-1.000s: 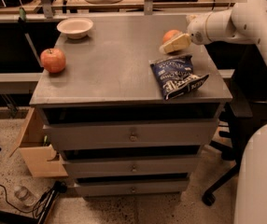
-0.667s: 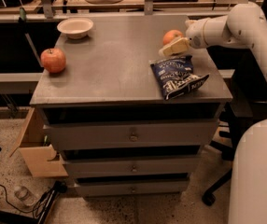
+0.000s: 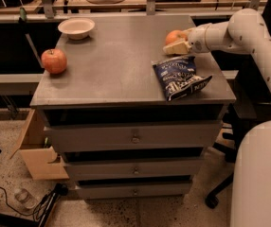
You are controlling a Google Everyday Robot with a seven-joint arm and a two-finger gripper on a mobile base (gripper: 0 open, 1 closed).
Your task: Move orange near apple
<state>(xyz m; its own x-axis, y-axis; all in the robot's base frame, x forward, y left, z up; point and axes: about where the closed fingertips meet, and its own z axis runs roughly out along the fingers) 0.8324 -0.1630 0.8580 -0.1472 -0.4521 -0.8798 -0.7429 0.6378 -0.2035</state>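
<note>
The orange (image 3: 174, 35) sits on the grey cabinet top (image 3: 116, 65) at the far right. My gripper (image 3: 178, 41) reaches in from the right at table height and is right at the orange, its cream tip in front of the fruit and partly covering its lower edge. The red apple (image 3: 54, 61) with a stem dimple stands near the left edge of the top, far from the orange and the gripper.
A dark blue crisp bag (image 3: 179, 76) lies just in front of the gripper near the right front corner. A white bowl (image 3: 76, 28) stands at the back left. An open cardboard box (image 3: 36, 150) stands on the floor at the left. The robot's white body (image 3: 261, 174) fills the lower right.
My arm has reached a little further left, bringing the gripper closer in on the orange. The orange, apple, bag and bowl have not moved.
</note>
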